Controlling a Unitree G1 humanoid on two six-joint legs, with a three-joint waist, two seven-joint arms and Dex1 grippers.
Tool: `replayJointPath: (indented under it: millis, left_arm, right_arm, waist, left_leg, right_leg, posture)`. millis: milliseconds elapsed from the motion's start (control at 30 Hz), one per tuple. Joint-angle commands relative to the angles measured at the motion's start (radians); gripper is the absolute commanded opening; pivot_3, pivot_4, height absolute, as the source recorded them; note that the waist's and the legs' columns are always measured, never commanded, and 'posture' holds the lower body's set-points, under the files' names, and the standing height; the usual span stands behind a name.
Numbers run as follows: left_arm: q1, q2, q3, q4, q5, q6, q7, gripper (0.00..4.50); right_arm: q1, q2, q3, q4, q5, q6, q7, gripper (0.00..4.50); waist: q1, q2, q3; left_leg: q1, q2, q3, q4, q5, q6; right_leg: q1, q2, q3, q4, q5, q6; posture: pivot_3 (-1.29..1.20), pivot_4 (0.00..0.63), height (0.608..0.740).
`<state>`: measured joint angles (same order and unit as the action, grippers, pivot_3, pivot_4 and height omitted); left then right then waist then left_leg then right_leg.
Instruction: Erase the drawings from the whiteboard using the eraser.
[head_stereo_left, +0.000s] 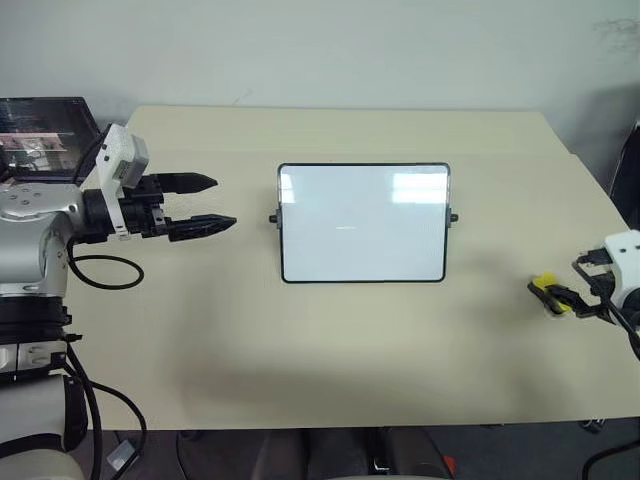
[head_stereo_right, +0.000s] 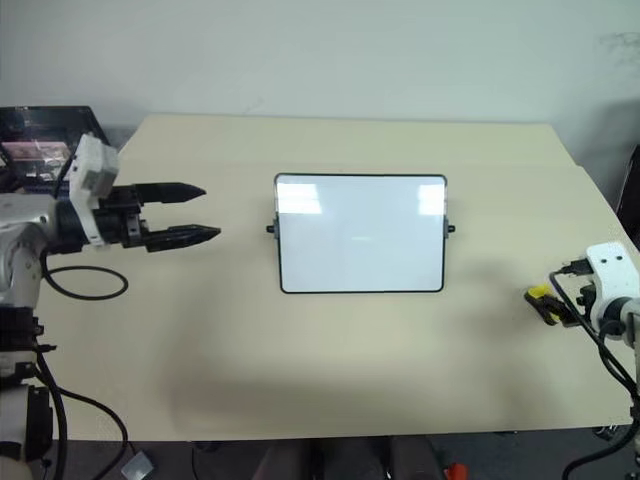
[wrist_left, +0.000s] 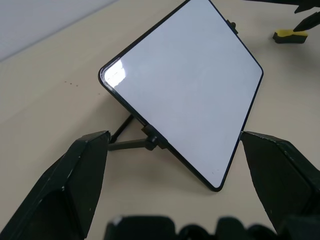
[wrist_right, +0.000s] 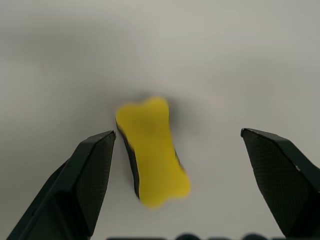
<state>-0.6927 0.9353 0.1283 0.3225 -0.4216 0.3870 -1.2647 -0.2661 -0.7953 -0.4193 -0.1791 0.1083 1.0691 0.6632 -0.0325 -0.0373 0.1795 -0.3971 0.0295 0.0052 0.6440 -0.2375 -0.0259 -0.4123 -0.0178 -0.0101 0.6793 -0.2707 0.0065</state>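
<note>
Yellow eraser (wrist_right: 152, 152) lies at the table's right edge between the wide-open, empty right gripper (wrist_right: 177, 145) fingers; small, light and fairly stiff, so pinch across its long sides. Left gripper (head_stereo_left: 195, 203), open and empty, hovers left of the whiteboard (head_stereo_left: 362, 222) at centre, whose face looks clean.

Bright, even light overhead; glare patches gleam on the whiteboard (head_stereo_left: 363, 222) at its upper corners. Soft shadows pool on the table (head_stereo_left: 300, 340). The eraser (wrist_right: 152, 151) is blurred, out of focus.
</note>
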Motion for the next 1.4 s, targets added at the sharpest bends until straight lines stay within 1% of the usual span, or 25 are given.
replayJointPath:
  millis: [33,100,167,233,333,400,533,600,667,800,967,1067,1233,1400]
  left_arm:
    - [-0.067,-0.038,0.076,0.060,0.038,-0.072,0.169,4.50]
    - [-0.075,-0.064,0.087,0.091,0.060,-0.112,0.236,4.50]
    - [-0.075,-0.093,0.099,0.110,0.077,-0.147,0.314,4.50]
    - [-0.067,-0.118,0.106,0.107,0.084,-0.132,0.371,4.50]
    - [0.001,-0.151,0.103,0.029,0.075,-0.101,0.406,4.50]
    - [0.034,-0.173,0.109,-0.005,0.070,-0.090,0.436,4.50]
    - [0.067,-0.286,0.187,-0.017,0.047,-0.132,0.596,4.50]
    - [0.107,-0.361,0.224,-0.073,0.023,-0.123,0.683,4.50]
    - [0.132,-0.432,0.245,-0.107,0.035,-0.125,0.794,4.50]
    - [0.152,-0.511,0.245,-0.110,0.077,-0.166,0.921,4.50]
    - [0.177,-0.589,0.221,-0.109,0.116,-0.193,1.036,4.50]
    - [0.203,-0.629,0.197,-0.118,0.139,-0.197,1.072,4.50]
    - [0.229,-0.673,0.176,-0.169,0.148,-0.155,1.141,4.50]
    - [0.252,-0.675,0.161,-0.175,0.174,-0.152,1.172,4.50]
  right_arm:
    - [-0.119,0.061,-0.070,-0.011,0.068,-0.150,-0.057,4.47]
    - [-0.145,0.093,-0.065,0.023,0.074,-0.194,-0.090,4.47]
    - [-0.157,0.140,-0.060,0.081,0.078,-0.315,-0.122,4.47]
    - [-0.165,0.176,-0.037,0.120,0.069,-0.388,-0.164,4.47]
    - [-0.171,0.250,0.003,0.162,0.073,-0.504,-0.200,4.47]
    - [-0.157,0.273,0.037,0.196,0.056,-0.581,-0.218,4.47]
    - [-0.144,0.333,0.064,0.259,0.044,-0.719,-0.279,4.47]
    - [-0.148,0.370,0.055,0.285,0.056,-0.764,-0.313,4.47]
    - [-0.144,0.395,0.067,0.302,0.059,-0.826,-0.321,4.47]
    - [-0.144,0.424,0.093,0.348,0.045,-0.895,-0.352,4.47]
    - [-0.158,0.461,0.121,0.406,0.033,-0.996,-0.388,4.47]
    - [-0.160,0.490,0.132,0.430,0.040,-1.031,-0.402,4.47]
    - [-0.150,0.513,0.148,0.453,0.042,-1.065,-0.410,4.47]
    - [-0.140,0.531,0.139,0.469,0.055,-1.093,-0.420,4.47]
  waist:
    - [0.000,0.000,0.000]
    - [0.003,0.000,0.000]
    - [0.004,-0.001,-0.001]
    - [0.006,-0.001,0.000]
    - [0.006,0.000,0.000]
    - [0.006,0.000,0.000]
    - [0.006,-0.001,0.000]
    - [0.006,-0.001,0.000]
    - [0.007,0.000,-0.001]
    - [0.007,0.000,-0.001]
    - [0.007,0.000,-0.001]
    - [0.006,0.000,-0.001]
    - [0.007,0.000,-0.001]
    - [0.006,0.000,-0.001]
  left_leg:
    - [0.000,0.000,0.000,0.000,0.000,0.000]
    - [0.000,0.000,0.000,0.001,0.000,0.000]
    - [0.000,0.000,-0.001,0.000,0.000,0.000]
    - [0.000,0.001,0.000,0.000,0.000,0.000]
    - [-0.001,-0.001,0.000,0.000,0.000,0.000]
    - [-0.001,-0.001,-0.001,0.000,0.000,0.000]
    - [-0.001,-0.001,-0.001,0.001,0.000,0.000]
    - [-0.001,0.000,-0.002,0.001,0.000,0.000]
    - [0.000,0.000,-0.002,0.001,0.000,0.000]
    - [0.000,0.000,-0.002,0.001,0.000,0.000]
    - [0.001,0.000,-0.002,0.001,0.000,0.000]
    - [0.001,0.000,-0.002,0.001,0.000,0.000]
    - [0.001,0.000,-0.002,0.001,0.000,0.000]
    - [0.002,0.000,-0.002,0.001,0.000,-0.001]
  right_leg:
    - [0.000,0.000,0.000,0.000,0.001,0.001]
    - [0.001,0.000,-0.001,0.000,0.001,0.001]
    - [0.001,0.000,-0.002,-0.001,0.001,0.001]
    - [0.001,-0.001,-0.002,-0.001,0.001,0.001]
    - [0.001,-0.001,0.000,-0.001,0.002,0.000]
    - [0.001,-0.002,0.001,-0.001,0.003,0.000]
    - [0.001,-0.003,0.000,-0.001,0.003,0.001]
    - [0.001,-0.003,0.000,0.000,0.003,0.001]
    - [0.002,-0.004,0.000,0.000,0.004,-0.001]
    - [0.002,-0.004,0.001,0.000,0.005,-0.001]
    - [0.002,-0.004,0.001,0.000,0.005,-0.001]
    - [0.003,-0.004,0.001,0.000,0.005,-0.001]
    - [0.003,-0.004,0.001,0.000,0.005,-0.001]
    - [0.003,-0.004,0.001,0.000,0.005,-0.001]
  posture:
    - [0.00,0.150,0.740]
    - [0.00,0.150,0.740]
    - [0.00,0.150,0.740]
    - [0.00,0.150,0.740]
    - [0.00,0.150,0.740]
    - [0.00,0.150,0.740]
    - [0.00,0.150,0.740]
    - [0.00,0.150,0.740]
    - [0.00,0.150,0.740]
    - [0.00,0.150,0.740]
    - [0.00,0.150,0.740]
    - [0.00,0.150,0.740]
    - [0.00,0.150,0.740]
    - [0.00,0.150,0.740]
